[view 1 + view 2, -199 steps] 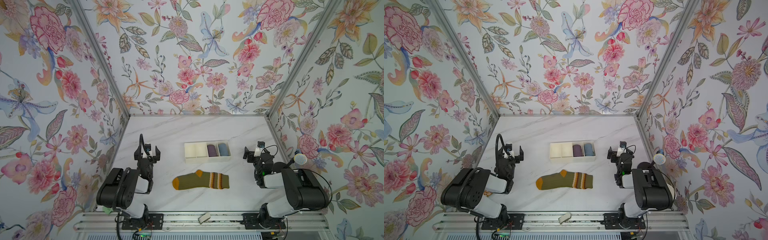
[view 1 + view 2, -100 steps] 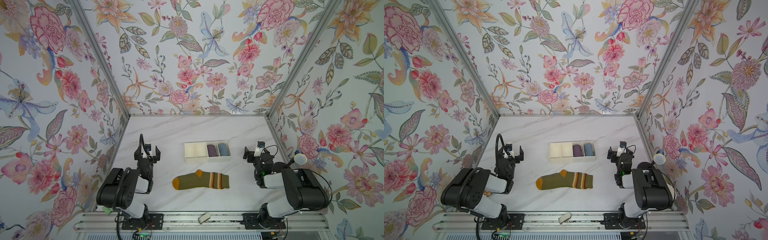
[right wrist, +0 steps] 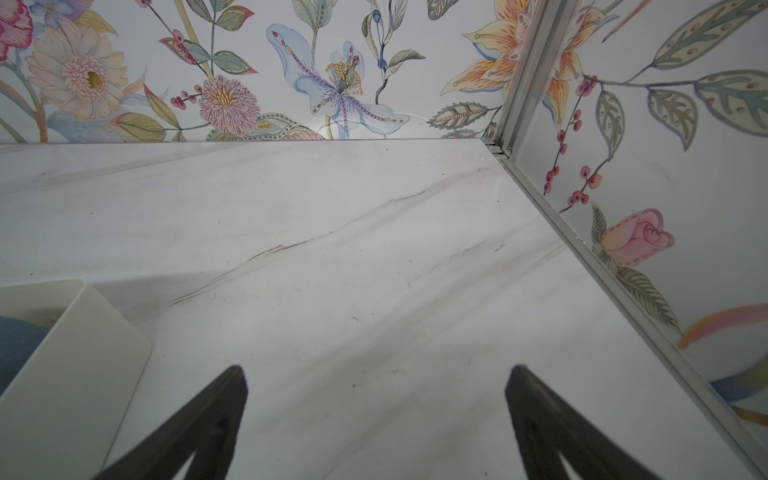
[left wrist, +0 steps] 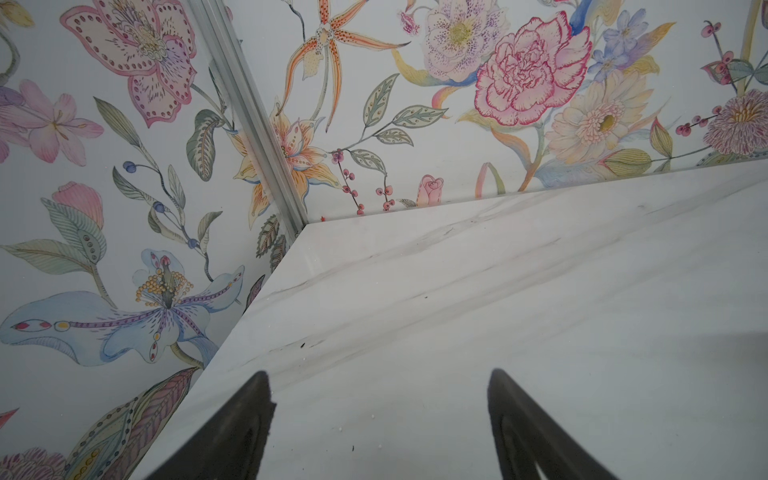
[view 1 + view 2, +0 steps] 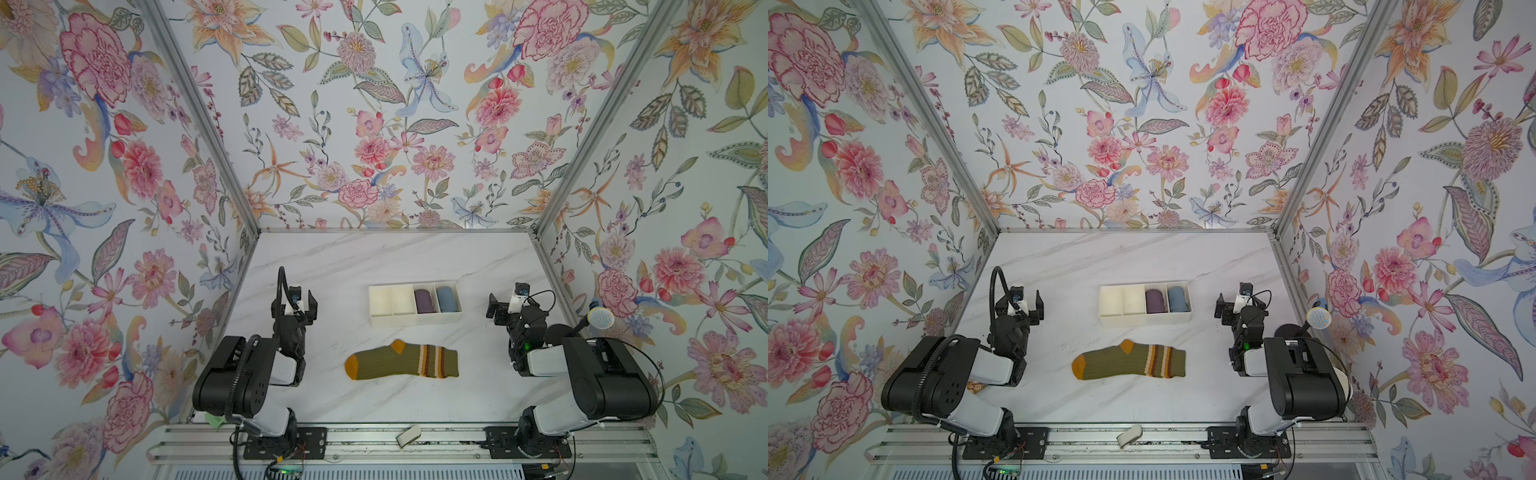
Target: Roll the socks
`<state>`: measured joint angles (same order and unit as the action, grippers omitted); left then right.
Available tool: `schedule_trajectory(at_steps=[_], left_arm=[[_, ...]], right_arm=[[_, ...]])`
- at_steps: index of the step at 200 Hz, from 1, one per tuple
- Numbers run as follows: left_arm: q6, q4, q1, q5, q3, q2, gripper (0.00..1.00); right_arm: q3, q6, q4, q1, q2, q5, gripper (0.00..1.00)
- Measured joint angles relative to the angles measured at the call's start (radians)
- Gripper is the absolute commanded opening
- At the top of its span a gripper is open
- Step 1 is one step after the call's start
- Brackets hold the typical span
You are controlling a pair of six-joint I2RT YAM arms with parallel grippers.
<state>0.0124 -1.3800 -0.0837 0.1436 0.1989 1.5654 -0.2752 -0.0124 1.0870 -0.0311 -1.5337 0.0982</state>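
One sock (image 5: 401, 365) shows, flat on the near middle of the table (image 5: 374, 257). Its long axis runs left to right: yellow toe left, striped cuff right, heel pointing away. Farther back are two grippers, the left gripper (image 4: 378, 374) and the right gripper (image 3: 376, 368), both with fingers apart over bare table. Between them sits one tray (image 5: 415, 321) with four compartments, the two rightmost holding one purple roll (image 5: 424, 300) and one blue roll (image 5: 447, 298).

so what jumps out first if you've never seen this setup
The loud floral wallpaper on all three walls grabs the eye first, wrapped around a white marble table. Next is the olive-green sock lying flat at the front middle, with a white tray just behind it holding a purple roll and a blue roll in its two right-hand compartments.
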Motion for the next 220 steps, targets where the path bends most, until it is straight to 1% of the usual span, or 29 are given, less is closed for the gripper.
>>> schedule_trajectory(at_steps=[5, 17, 25, 30, 36, 48, 63, 73, 83, 98, 110, 124, 133, 151, 167, 189, 199, 220], left_arm=[[-0.003, 0.000, 0.000, -0.002, 0.000, 0.000, 0.68], [-0.003, 0.000, 0.000, -0.009, 0.000, 0.000, 0.63], [-0.002, 0.000, 0.001, -0.008, 0.000, 0.000, 0.59], [-0.002, 0.000, 0.001, -0.010, 0.000, 0.000, 0.57], [0.000, 0.000, 0.001, -0.010, 0.000, 0.000, 0.54], [0.001, 0.014, 0.001, -0.010, 0.000, -0.010, 0.50], [-0.003, 0.068, 0.000, -0.002, 0.001, -0.064, 0.43], [-0.007, 0.130, 0.000, 0.009, 0.011, -0.126, 0.40], [-0.014, 0.198, -0.003, 0.018, 0.032, -0.190, 0.36], [-0.031, 0.336, -0.022, 0.029, 0.084, -0.306, 0.33], [-0.042, 0.439, -0.055, 0.032, 0.127, -0.393, 0.31], [-0.055, 0.555, -0.121, 0.044, 0.177, -0.497, 0.30], [-0.058, 0.624, -0.173, 0.051, 0.203, -0.555, 0.27], [-0.066, 0.751, -0.271, 0.055, 0.255, -0.640, 0.25], [-0.073, 0.858, -0.332, 0.054, 0.300, -0.673, 0.23], [-0.091, 0.980, -0.393, 0.049, 0.343, -0.691, 0.22], [-0.103, 1.022, -0.422, 0.046, 0.348, -0.697, 0.22], [-0.126, 1.101, -0.503, 0.041, 0.352, -0.699, 0.17]], right_arm=[[0.000, -0.004, 0.000, 0.000, 0.000, 0.000, 0.88], [0.000, -0.010, 0.000, 0.000, 0.000, 0.000, 0.75], [0.000, -0.009, 0.000, 0.000, 0.000, 0.000, 0.68], [0.000, -0.011, 0.001, 0.000, 0.000, 0.002, 0.65], [0.000, -0.008, 0.002, 0.000, 0.000, 0.000, 0.65], [0.000, -0.007, 0.002, 0.000, 0.000, -0.002, 0.70], [0.000, -0.006, 0.002, 0.002, 0.000, -0.006, 0.74], [0.000, -0.007, 0.002, 0.005, 0.000, -0.008, 0.77], [0.000, -0.007, 0.002, 0.007, 0.000, -0.011, 0.79], [-0.001, -0.006, 0.001, 0.008, 0.000, -0.011, 0.79], [-0.014, -0.006, -0.031, 0.012, 0.005, -0.011, 0.76], [-0.063, 0.001, -0.133, 0.022, 0.031, -0.016, 0.72], [-0.109, 0.006, -0.217, 0.029, 0.064, -0.020, 0.71], [-0.207, 0.032, -0.388, 0.032, 0.161, -0.031, 0.71], [-0.309, 0.069, -0.589, 0.019, 0.260, -0.039, 0.70], [-0.422, 0.135, -0.857, -0.029, 0.379, -0.060, 0.66], [-0.449, 0.167, -0.971, -0.058, 0.430, -0.080, 0.63], [-0.456, 0.253, -1.207, -0.129, 0.533, -0.121, 0.56]])
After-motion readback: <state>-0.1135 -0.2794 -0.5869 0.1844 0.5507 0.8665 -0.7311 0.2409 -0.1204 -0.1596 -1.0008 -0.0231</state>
